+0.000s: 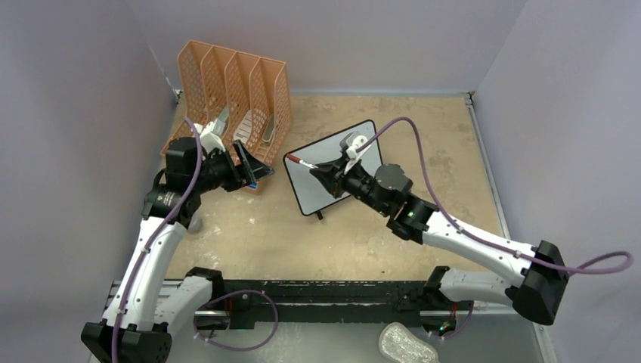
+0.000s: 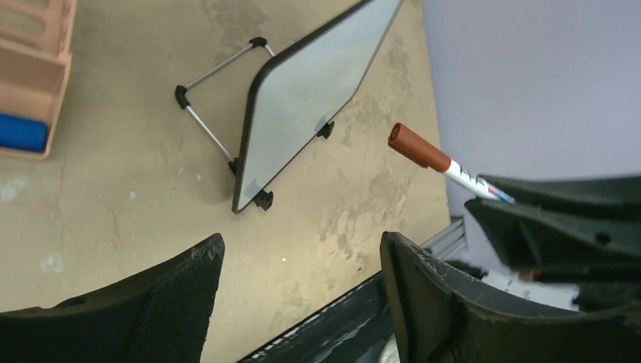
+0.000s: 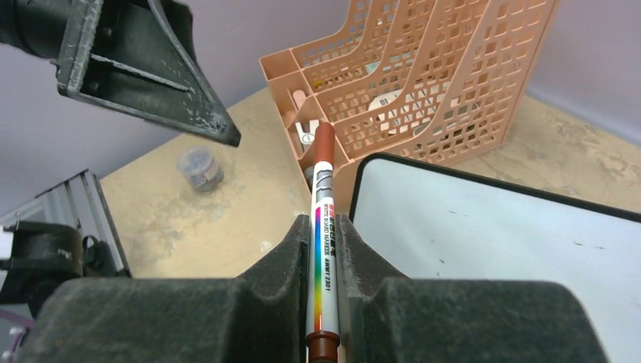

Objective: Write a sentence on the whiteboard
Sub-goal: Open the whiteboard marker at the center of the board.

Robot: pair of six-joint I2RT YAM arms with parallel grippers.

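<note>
Top external view: the marker [image 1: 298, 161] is being pinched tight between the right gripper's [image 1: 319, 174] fingers, its long axis being aimed at the left gripper [image 1: 257, 168], brown cap leading; that gripper is being held spread wide, nothing in it, near the cap, so the left arm is judged nearer for uncapping; the whiteboard [image 1: 314, 198] is being propped, tilted, beneath the right gripper, apparently unwritten; the sandy table [image 1: 264, 234] is being enclosed by pale walls, an orange file organizer [image 1: 227, 83] standing behind.
</note>
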